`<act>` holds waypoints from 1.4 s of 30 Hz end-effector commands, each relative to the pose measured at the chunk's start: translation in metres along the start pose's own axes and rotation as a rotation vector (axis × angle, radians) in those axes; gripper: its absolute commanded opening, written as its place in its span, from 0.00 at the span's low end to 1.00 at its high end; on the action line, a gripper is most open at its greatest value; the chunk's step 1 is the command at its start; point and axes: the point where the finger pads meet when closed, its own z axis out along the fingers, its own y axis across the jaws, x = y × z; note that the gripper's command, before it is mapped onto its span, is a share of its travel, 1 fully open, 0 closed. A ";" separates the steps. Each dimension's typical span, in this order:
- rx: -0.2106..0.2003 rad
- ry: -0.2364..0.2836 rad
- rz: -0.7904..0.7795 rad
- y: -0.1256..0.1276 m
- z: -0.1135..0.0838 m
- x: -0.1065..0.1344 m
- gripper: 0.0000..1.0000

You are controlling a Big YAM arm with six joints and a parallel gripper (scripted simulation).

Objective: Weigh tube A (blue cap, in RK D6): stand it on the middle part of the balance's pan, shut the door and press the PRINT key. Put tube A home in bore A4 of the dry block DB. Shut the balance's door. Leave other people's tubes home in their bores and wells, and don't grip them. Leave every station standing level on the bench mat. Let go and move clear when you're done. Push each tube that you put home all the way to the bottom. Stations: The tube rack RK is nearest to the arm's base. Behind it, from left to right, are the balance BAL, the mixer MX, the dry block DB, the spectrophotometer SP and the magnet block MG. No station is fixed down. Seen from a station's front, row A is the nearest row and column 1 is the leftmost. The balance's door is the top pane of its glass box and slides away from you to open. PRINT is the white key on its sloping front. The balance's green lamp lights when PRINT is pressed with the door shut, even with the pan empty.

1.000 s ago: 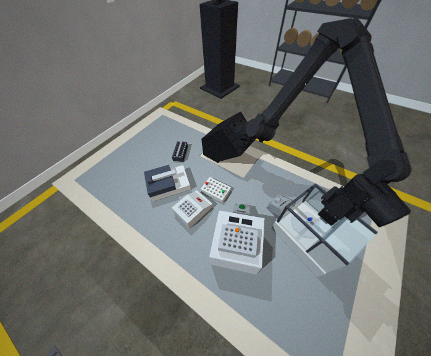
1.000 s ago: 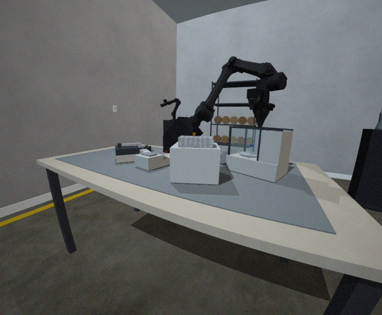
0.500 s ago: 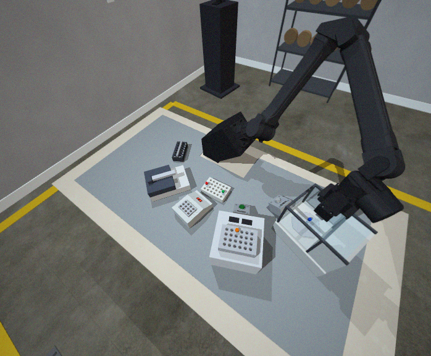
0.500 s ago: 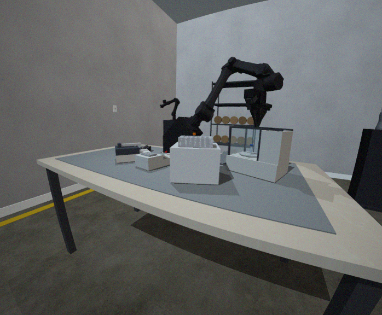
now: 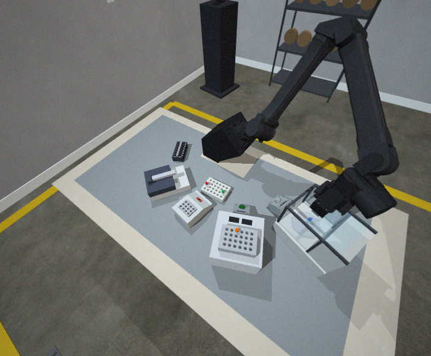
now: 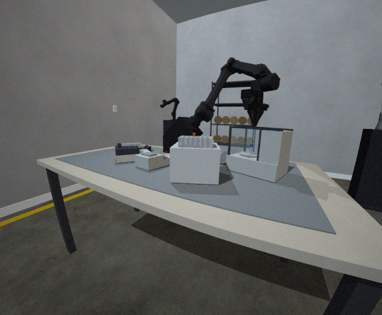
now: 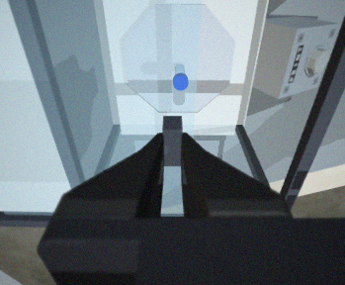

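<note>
Tube A, with its blue cap [image 5: 309, 219] [image 6: 252, 145] [image 7: 180, 81], stands upright near the middle of the balance's pan [image 6: 247, 154] [image 7: 135, 54], inside the glass box. My gripper [image 5: 320, 211] [image 6: 255, 125] [image 7: 172, 142] points down at the top of the box and is shut on a dark upright block, the door's handle [image 7: 172, 148]. The clear pane is hard to make out, so how far the door is open cannot be told. The white base of the balance [image 5: 302, 245] [image 6: 252, 167] sits level on the mat. A lit green lamp is not visible.
A grey console with a pale round key [image 5: 278, 204] [image 7: 314, 61] is at the balance's rack side. The tube rack [image 5: 215, 189] holds red and green caps. A large white station [image 5: 215, 249] [image 6: 194, 165] carries an orange cap. Dark frame bars [image 5: 332, 246] edge the glass box.
</note>
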 end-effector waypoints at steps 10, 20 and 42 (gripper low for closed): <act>-0.027 -0.014 -0.017 -0.010 -0.008 -0.001 0.06; -0.026 -0.014 -0.017 -0.018 -0.008 -0.001 0.06; -0.021 -0.013 -0.014 -0.039 -0.007 -0.001 0.06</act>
